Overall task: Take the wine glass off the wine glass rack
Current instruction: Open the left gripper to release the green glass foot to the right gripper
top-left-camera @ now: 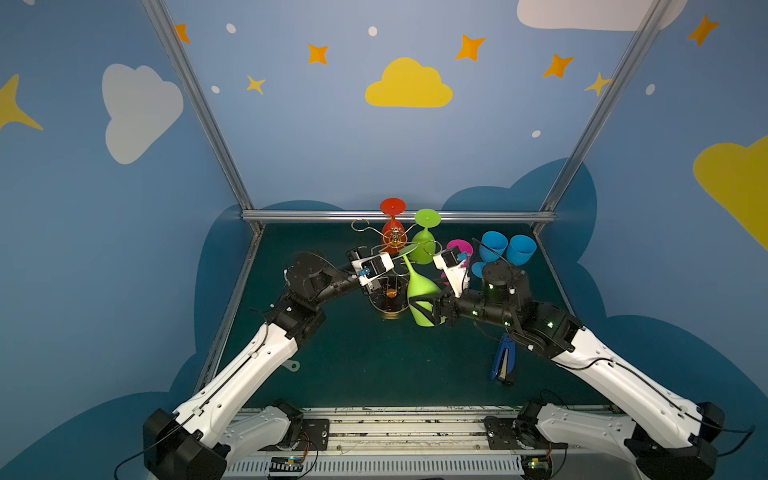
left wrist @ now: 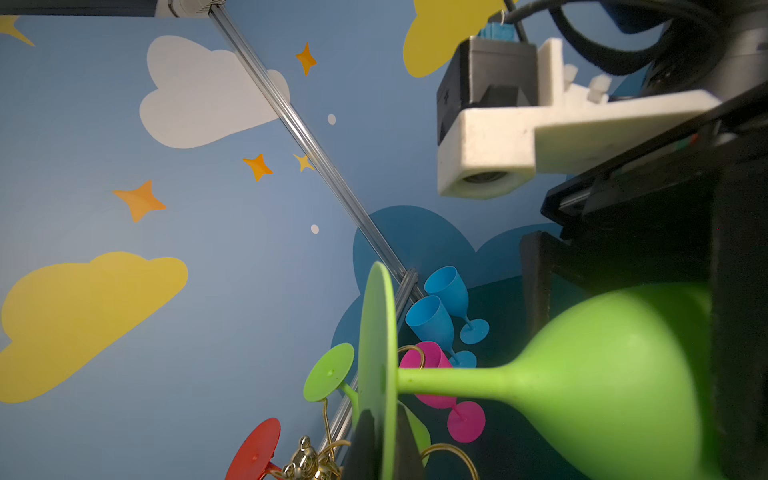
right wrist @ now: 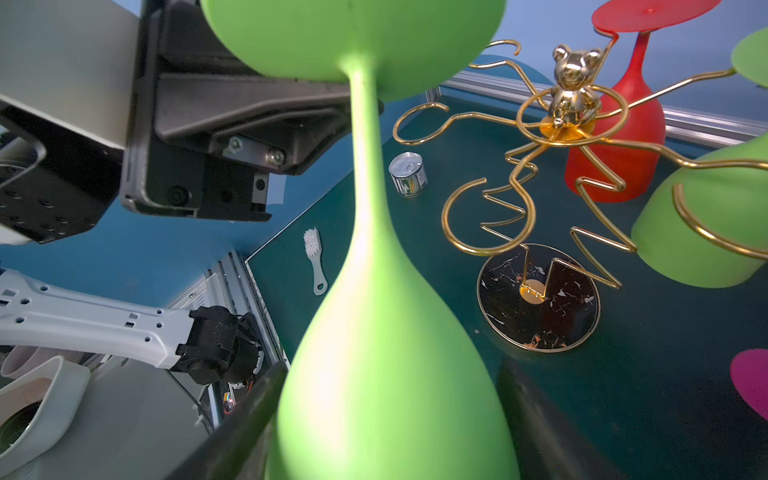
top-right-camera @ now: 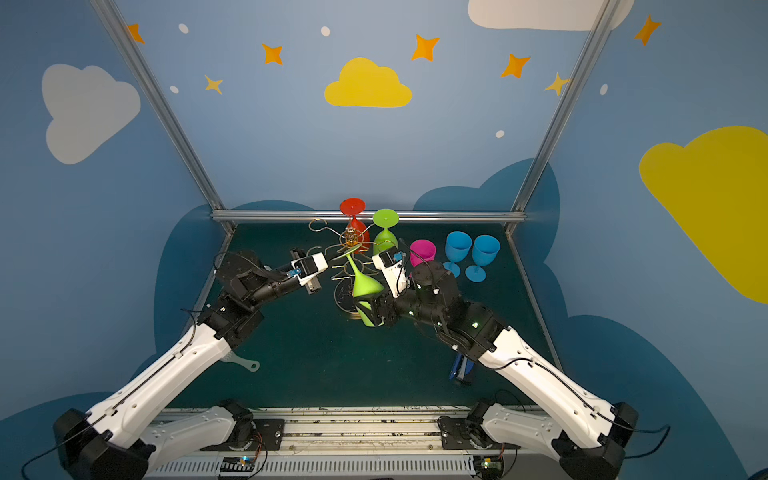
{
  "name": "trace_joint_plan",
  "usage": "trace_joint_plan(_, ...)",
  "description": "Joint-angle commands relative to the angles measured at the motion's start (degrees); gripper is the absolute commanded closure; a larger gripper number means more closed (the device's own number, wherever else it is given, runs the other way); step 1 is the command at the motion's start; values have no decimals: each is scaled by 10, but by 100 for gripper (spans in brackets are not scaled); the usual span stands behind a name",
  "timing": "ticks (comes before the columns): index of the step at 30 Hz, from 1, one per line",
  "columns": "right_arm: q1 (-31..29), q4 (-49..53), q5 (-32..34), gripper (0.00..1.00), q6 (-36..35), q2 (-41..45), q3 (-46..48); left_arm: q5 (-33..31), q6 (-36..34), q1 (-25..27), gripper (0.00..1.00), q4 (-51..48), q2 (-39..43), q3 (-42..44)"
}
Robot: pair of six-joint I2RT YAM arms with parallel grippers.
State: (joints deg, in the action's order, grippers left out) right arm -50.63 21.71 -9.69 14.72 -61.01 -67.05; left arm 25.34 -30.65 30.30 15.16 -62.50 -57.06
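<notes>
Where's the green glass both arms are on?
Centre of both top views: the green wine glass tilts, foot up, right beside the wine glass rack, bowl in the right pincer, foot in the left pincer.

Six wine glasses are showing: the near green wine glass (top-left-camera: 420,293), the far green wine glass (top-left-camera: 424,249), two blue wine glasses (top-left-camera: 493,245), one red wine glass (top-left-camera: 392,206), one pink wine glass (top-left-camera: 463,246). Also showing: one wine glass rack (right wrist: 561,131), one brush (right wrist: 316,266), one can (right wrist: 408,174), one blue stapler (top-left-camera: 503,360).
</notes>
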Motion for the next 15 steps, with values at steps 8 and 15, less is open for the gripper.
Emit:
trace_joint_plan(8,49,-130,-26,20,10,112,88,-91,236,4,97,27,58,40)
trace_joint_plan(15,75,-140,-28,20,8,191,128,-115,274,4,97,51,84,86)
